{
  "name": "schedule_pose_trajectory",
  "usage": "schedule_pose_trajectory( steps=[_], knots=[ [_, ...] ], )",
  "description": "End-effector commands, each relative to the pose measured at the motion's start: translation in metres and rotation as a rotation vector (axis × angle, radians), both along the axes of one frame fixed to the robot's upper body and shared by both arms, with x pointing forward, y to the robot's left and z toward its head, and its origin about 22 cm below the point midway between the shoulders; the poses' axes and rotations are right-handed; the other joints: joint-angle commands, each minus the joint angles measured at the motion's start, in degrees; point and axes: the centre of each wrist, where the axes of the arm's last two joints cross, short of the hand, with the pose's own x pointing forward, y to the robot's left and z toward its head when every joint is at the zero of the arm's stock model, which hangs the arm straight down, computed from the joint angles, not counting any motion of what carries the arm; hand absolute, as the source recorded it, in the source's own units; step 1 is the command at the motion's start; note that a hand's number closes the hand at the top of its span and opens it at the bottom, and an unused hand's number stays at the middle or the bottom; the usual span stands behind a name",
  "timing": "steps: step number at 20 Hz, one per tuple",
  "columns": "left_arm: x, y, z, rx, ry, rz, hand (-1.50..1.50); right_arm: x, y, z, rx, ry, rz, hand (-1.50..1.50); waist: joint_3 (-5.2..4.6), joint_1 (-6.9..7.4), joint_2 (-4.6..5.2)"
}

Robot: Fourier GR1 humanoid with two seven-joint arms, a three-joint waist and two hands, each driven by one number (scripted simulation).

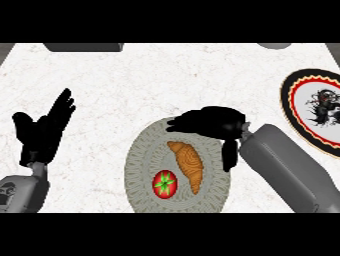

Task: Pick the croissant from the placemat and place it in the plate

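Croissant (188, 165) long axis near-far | far end just beside my right hand (206, 122) | fingers relaxed, thumb apart, holding nothing

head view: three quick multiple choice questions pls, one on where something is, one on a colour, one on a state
1. Where is the croissant?
A. on the plate
B. on the placemat, beside the tomato
C. in the left hand

2. What colour is the tomato?
A. yellow
B. red with a green top
C. purple

3. What state is the left hand in?
A. open, fingers up, holding nothing
B. shut on the croissant
C. shut on the tomato

Answers:
1 B: it lies on the grey mat, just right of the tomato.
2 B: the skin is red and the middle green.
3 A: it stands at the view's left, away from the mat.
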Motion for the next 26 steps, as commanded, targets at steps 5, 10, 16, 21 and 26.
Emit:
schedule_pose_trajectory(
  steps=[5,10,16,21,26],
  knots=[
    [-0.013,0.006,0.000,-0.014,0.009,0.001,0.00,-0.013,0.020,0.000,-0.150,-0.037,0.017,-1.50,0.01,0.06,-0.06],
    [-0.018,0.013,-0.005,0.007,0.003,0.010,0.00,-0.025,0.028,-0.007,-0.210,-0.030,0.031,-1.50,0.01,-0.02,-0.06],
    [-0.001,0.008,0.000,0.013,-0.007,0.002,0.00,-0.012,0.064,-0.027,-0.222,-0.075,0.016,-1.50,0.01,0.19,0.10],
    [-0.019,0.005,-0.025,-0.005,0.019,-0.011,0.00,-0.012,0.051,-0.038,-0.234,-0.087,0.013,-1.50,0.01,0.13,0.09],
    [-0.004,-0.013,0.008,0.004,-0.008,-0.016,0.00,-0.025,0.063,-0.047,-0.313,-0.091,0.066,-1.50,0.02,0.06,0.01]
  ],
)
